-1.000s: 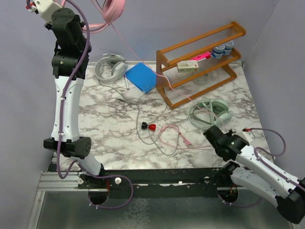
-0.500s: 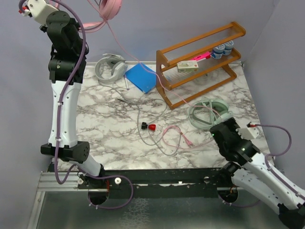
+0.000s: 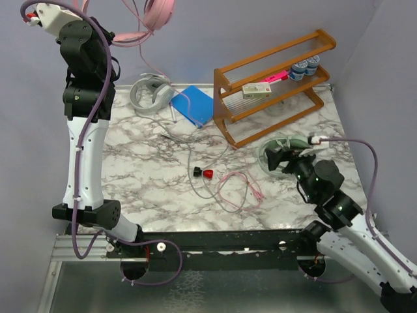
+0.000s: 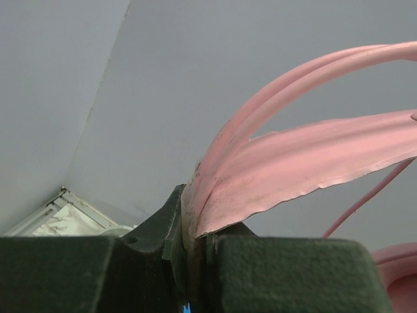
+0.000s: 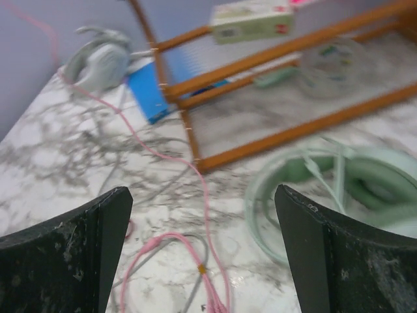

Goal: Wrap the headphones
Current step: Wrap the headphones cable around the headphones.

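Pink headphones (image 3: 158, 12) hang high over the desk (image 3: 140, 173), far left, the headband pinched in the tightly closed left jaws and the cable (image 3: 238, 186) trailing down. Right jaws gape wide and empty above the green headphones (image 5: 374, 177) by the wooden rack (image 3: 273, 85). Grey headphones (image 3: 150, 93) lie far left.

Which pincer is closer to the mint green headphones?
Right. The right pincer hangs open beside the mint green headphones; the left pincer is raised far off, clamping the pink headphones.
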`<action>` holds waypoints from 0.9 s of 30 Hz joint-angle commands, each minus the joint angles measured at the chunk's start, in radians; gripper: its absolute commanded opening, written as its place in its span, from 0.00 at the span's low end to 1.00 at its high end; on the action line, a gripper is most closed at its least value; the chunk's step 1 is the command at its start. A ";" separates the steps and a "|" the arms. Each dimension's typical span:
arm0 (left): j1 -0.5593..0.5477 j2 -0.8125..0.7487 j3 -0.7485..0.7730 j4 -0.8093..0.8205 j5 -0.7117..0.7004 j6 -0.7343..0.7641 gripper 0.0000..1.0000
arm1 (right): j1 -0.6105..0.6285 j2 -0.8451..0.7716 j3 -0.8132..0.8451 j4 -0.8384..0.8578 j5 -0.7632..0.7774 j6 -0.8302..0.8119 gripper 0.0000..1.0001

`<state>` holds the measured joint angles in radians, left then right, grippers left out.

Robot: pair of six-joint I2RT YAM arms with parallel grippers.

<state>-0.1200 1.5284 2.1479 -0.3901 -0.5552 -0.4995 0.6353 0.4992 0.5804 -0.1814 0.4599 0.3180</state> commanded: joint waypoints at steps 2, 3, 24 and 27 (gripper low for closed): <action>0.005 -0.074 -0.007 0.101 0.059 -0.079 0.00 | 0.003 0.262 0.131 0.314 -0.633 -0.287 0.99; 0.005 -0.079 -0.011 0.101 0.060 -0.080 0.00 | 0.003 0.323 0.157 0.358 -0.699 -0.293 0.99; 0.005 -0.176 -0.111 0.057 0.186 -0.110 0.00 | -0.013 1.336 0.952 0.850 -1.241 -0.205 0.99; 0.005 -0.177 -0.105 0.052 0.205 -0.117 0.00 | -0.013 1.409 1.029 0.831 -1.243 -0.202 0.99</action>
<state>-0.1196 1.3922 2.0262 -0.4004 -0.3996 -0.5510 0.6270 1.8236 1.5166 0.6575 -0.7200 0.1196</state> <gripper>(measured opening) 0.117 0.990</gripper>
